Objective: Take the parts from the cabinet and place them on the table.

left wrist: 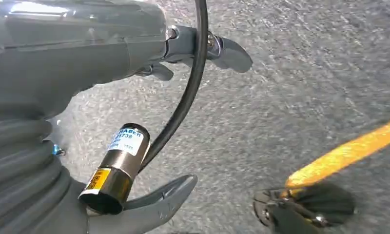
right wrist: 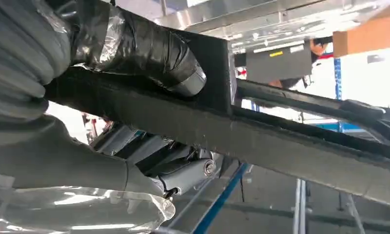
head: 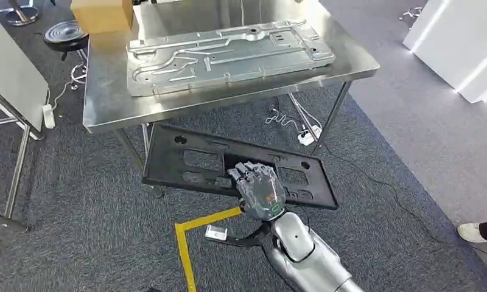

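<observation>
A long black plastic panel (head: 186, 161) with cut-outs hangs tilted above the carpet, just in front of the steel table (head: 107, 103). My right hand (head: 258, 185) grips its near edge, fingers over the top. In the right wrist view the hand (right wrist: 47, 146) clamps the panel's black edge (right wrist: 281, 141), with the table's underside (right wrist: 261, 19) beyond. A silver stamped metal panel (head: 229, 52) lies flat on the tabletop. My left hand (left wrist: 86, 63) hangs over the grey carpet, fingers apart and holding nothing.
A cardboard box (head: 101, 13) stands on the table's far left corner. A black stool (head: 64, 33) and another table (head: 10, 79) are on the left. Yellow floor tape (head: 186, 243), cables (head: 305, 135) under the table, a white unit (head: 460, 42) and a person's shoe (head: 472, 231) on the right.
</observation>
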Available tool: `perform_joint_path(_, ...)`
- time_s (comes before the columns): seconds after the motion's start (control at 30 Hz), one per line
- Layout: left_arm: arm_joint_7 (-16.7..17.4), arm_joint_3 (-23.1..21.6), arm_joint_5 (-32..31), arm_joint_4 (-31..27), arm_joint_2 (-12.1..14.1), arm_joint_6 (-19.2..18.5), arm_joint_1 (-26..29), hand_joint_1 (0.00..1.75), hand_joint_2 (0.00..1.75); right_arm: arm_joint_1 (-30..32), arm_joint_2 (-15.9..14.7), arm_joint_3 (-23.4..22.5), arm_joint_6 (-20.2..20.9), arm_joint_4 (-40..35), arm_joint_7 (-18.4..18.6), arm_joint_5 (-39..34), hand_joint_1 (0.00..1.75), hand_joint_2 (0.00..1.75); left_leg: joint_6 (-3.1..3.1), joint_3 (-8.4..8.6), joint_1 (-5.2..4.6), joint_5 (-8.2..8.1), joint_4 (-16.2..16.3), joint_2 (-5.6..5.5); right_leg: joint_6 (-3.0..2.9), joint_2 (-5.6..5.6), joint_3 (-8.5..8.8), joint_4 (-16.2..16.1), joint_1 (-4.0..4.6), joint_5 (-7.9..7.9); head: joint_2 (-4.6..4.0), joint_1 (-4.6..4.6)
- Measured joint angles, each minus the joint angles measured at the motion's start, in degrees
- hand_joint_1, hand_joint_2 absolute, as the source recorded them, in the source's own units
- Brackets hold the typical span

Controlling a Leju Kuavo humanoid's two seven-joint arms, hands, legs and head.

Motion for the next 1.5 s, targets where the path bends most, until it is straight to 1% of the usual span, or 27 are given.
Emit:
perform_joint_path(0.03,0.0,0.0,0.0,0.0,0.0,0.0,0.0,0.0,1.75,0.2,-0.1,0.0,0.0,0.0,0.0,0.0,1.75,1.75,0.08,0.34,-0.21,-0.31,0.0,-0.16,-0.1,0.02,-2.34,2.6,0.04,0.2,0.0,0.0)
perform_joint_path(0.07,0.0,0.0,0.0,0.0,0.0,0.0,0.1,0.0,1.75,0.3,-0.1,0.1,0.0,0.0,0.0,0.0,1.75,1.75,0.1,0.84,-0.4,-0.65,0.0,-0.25,-0.35,0.01,-2.92,1.9,0.08,2.1,0.0,0.0)
perform_joint_path(0.1,0.0,0.0,0.0,0.0,0.0,0.0,0.2,0.0,1.75,0.3,-0.1,0.1,0.0,0.0,0.0,0.0,1.75,1.75,0.1,1.41,-0.57,-1.02,0.0,-0.36,-0.72,0.01,-2.2,-1.1,0.2,4.94,0.0,0.0)
perform_joint_path(0.17,0.0,0.0,0.0,0.0,0.0,0.0,0.2,0.0,1.75,0.3,-0.1,0.1,0.0,0.0,0.0,0.0,1.75,1.75,0.01,2.74,-0.87,-1.9,0.0,-0.51,-1.96,0.06,1.54,-11.5,0.79,11.82,0.0,0.0)
perform_joint_path(0.2,0.0,0.0,0.0,0.0,-0.2,0.0,0.2,0.0,1.75,0.2,-0.1,0.2,0.0,0.1,0.0,0.0,1.75,1.75,-0.21,2.7,-0.96,-2.28,0.0,-0.53,-2.73,0.06,2.62,-13.3,1.21,11.54,0.0,-0.04)
perform_joint_path(0.3,0.0,0.0,0.0,0.0,-0.2,0.0,0.0,0.0,1.75,0.1,-0.1,0.2,0.0,0.0,0.0,0.0,1.75,1.75,-1.17,2.99,-0.82,-2.68,-0.4,-0.59,-3.0,0.11,3.13,-14.7,1.54,10.82,0.0,-0.02)
perform_joint_path(0.4,0.0,0.0,0.0,0.0,-0.1,0.0,0.0,0.0,1.75,0.0,-0.1,0.2,0.0,0.0,0.0,-0.1,1.75,1.75,-2.14,2.79,-0.87,-3.9,1.3,-0.2,-3.43,0.1,5.03,-16.9,0.5,10.9,0.0,-0.09)
perform_joint_path(0.5,0.0,0.0,0.0,0.0,-0.1,0.0,-0.1,0.0,1.75,-0.1,0.0,0.3,0.0,0.1,0.0,-0.1,1.75,1.75,-3.05,-4.82,-0.16,-8.35,14.2,-0.2,-3.73,-0.14,5.99,-17.0,0.47,10.12,0.0,-0.24)
perform_joint_path(0.53,0.0,0.0,0.0,0.0,-0.1,0.0,0.1,0.0,1.75,0.0,0.0,0.3,0.0,0.1,0.0,-0.1,1.75,1.75,-3.3,-6.67,0.06,-8.18,16.6,-0.18,-3.66,-0.12,6.38,-17.0,0.44,9.77,0.0,-0.24)
perform_joint_path(0.57,0.2,0.0,0.0,0.0,0.0,0.0,0.2,0.0,1.75,0.1,0.0,0.3,0.0,0.1,0.0,-0.1,1.75,1.75,-3.57,-7.32,0.32,-6.49,16.2,-0.18,-3.55,-0.06,6.92,-17.0,0.35,9.38,0.0,-0.24)
perform_joint_path(0.6,0.2,0.0,0.0,0.0,0.0,0.0,0.3,0.0,1.75,0.2,0.0,0.3,0.0,0.2,0.0,-0.1,1.75,1.75,-3.86,-6.63,0.54,-3.39,13.1,-0.16,-3.33,0.03,7.56,-16.9,0.19,8.89,0.0,-0.26)
perform_joint_path(0.67,0.2,0.0,0.0,0.0,0.2,0.0,0.2,0.0,1.75,0.1,0.0,0.3,0.0,0.2,0.0,-0.2,1.75,1.75,-4.23,-3.1,0.85,3.22,3.2,-0.01,-2.66,0.08,8.68,-16.4,-0.24,7.73,0.0,-0.26)
perform_joint_path(0.7,0.2,0.0,0.0,0.0,0.2,-0.1,0.3,0.0,1.75,0.1,0.0,0.3,0.0,0.2,0.0,-0.2,1.75,1.75,-4.33,-2.0,0.66,2.67,1.4,0.0,-2.13,0.16,8.61,-16.2,-0.02,7.19,0.0,-0.17)
perform_joint_path(0.77,0.2,0.1,0.0,0.0,0.2,-0.3,-0.1,0.0,1.75,-0.2,0.0,0.3,0.0,0.2,0.0,-0.2,1.75,1.75,-2.94,-1.77,0.24,1.8,0.5,-0.05,-1.43,0.2,8.42,-16.1,0.1,6.83,0.0,-0.35)
perform_joint_path(0.87,0.2,0.1,0.0,0.0,0.2,-0.3,0.2,0.0,1.75,-0.3,0.0,0.3,0.0,0.2,0.0,-0.2,1.75,1.75,-1.54,-1.11,0.57,1.52,-0.1,-0.12,-0.55,0.06,8.92,-16.0,-0.17,6.01,0.0,-0.44)
perform_joint_path(0.9,0.2,0.1,-0.1,0.0,0.2,-0.3,0.2,0.0,1.75,-0.6,0.0,0.3,0.1,0.2,0.0,-0.2,1.75,1.75,-1.1,-0.7,0.41,1.23,-0.2,-0.14,-0.47,0.04,8.39,-14.2,-0.11,5.26,0.0,-0.33)
perform_joint_path(1.0,0.2,0.1,-0.2,0.0,0.2,-0.3,-0.2,0.0,1.75,-1.2,-0.1,0.3,0.6,0.3,0.0,0.2,1.75,1.75,-0.29,-0.16,0.21,0.56,-0.2,-0.14,-0.37,0.07,0.88,-1.6,0.02,0.58,0.0,-0.35)
perform_joint_path(1.03,0.2,0.1,-0.2,0.0,0.2,-0.3,-0.2,0.0,1.75,-1.2,-0.3,0.3,0.9,0.4,0.0,0.5,1.75,1.75,-0.22,0.09,0.12,0.24,-0.2,-0.17,-0.39,0.07,-1.76,1.9,0.02,0.09,0.0,-0.33)
perform_joint_path(1.07,0.3,0.1,-0.2,0.0,0.2,-0.3,-0.1,0.0,1.75,-1.2,-0.4,0.3,1.1,0.5,0.0,0.8,1.75,1.75,-0.24,0.48,0.07,-0.08,-0.1,-0.26,-0.52,0.07,-2.89,2.3,0.02,1.45,0.0,-0.37)
perform_joint_path(1.1,0.3,0.1,-0.2,0.0,0.2,-0.4,0.0,0.0,1.75,-1.2,-0.5,0.3,1.2,0.5,0.1,1.1,1.75,1.75,-0.28,1.06,0.01,-0.47,-0.1,-0.37,-0.73,0.07,-2.51,-0.2,0.04,4.21,0.0,-0.35)
perform_joint_path(1.17,0.3,0.1,-0.5,0.0,0.2,-0.5,-0.1,0.0,1.75,-1.5,-0.7,0.4,1.2,0.5,0.3,1.2,1.75,1.75,-0.59,2.46,-0.08,-1.35,-0.2,-0.5,-1.52,0.07,1.16,-10.3,0.23,11.15,0.0,-0.35)
perform_joint_path(1.2,0.3,0.1,-0.7,0.0,0.1,-0.5,0.0,0.0,1.75,-1.7,-0.9,0.4,1.2,0.5,0.3,1.3,1.75,1.75,-0.8,2.47,-0.06,-1.77,-0.2,-0.49,-2.09,0.06,2.31,-14.0,0.65,12.42,0.0,-0.31)
perform_joint_path(1.33,0.4,0.2,-0.8,0.0,0.1,-0.6,-0.2,0.0,1.75,-2.0,-1.2,0.4,1.3,0.5,0.3,1.5,1.75,1.75,-2.13,3.07,-0.25,-2.44,-0.7,-0.44,-2.78,0.27,3.07,-15.1,1.12,11.18,0.0,-0.35)
perform_joint_path(1.37,0.4,0.2,-0.8,0.0,0.1,-0.6,-0.3,0.0,1.75,-2.1,-1.2,0.4,1.3,0.5,0.4,1.8,1.75,1.75,-2.5,3.09,-0.21,-2.93,-0.5,-0.35,-3.08,0.29,3.75,-15.8,0.37,11.27,0.0,-0.35)
perform_joint_path(1.4,0.3,0.2,-0.8,0.0,0.1,-0.5,-0.3,0.0,1.75,-2.2,-1.2,0.4,1.3,0.5,0.6,2.1,1.75,1.75,-2.76,2.97,-0.12,-3.42,0.8,-0.23,-3.35,0.27,4.29,-16.1,0.44,11.09,0.0,-0.37)
perform_joint_path(1.43,0.3,0.2,-0.8,0.0,0.1,-0.5,-0.4,0.0,1.75,-2.4,-1.2,0.4,1.4,0.5,0.7,2.1,1.75,1.75,-2.97,1.42,-0.07,-4.93,3.8,-0.17,-3.77,0.14,4.67,-16.2,0.42,10.84,0.0,-0.5)
perform_joint_path(1.5,0.3,0.2,-0.8,0.0,0.1,-0.6,-0.5,0.0,1.75,-2.7,-1.2,0.4,1.5,0.5,0.7,2.4,1.75,1.75,-3.35,-4.21,-0.04,-8.64,13.6,-0.17,-4.06,0.1,5.26,-16.1,0.5,10.17,0.0,-0.48)
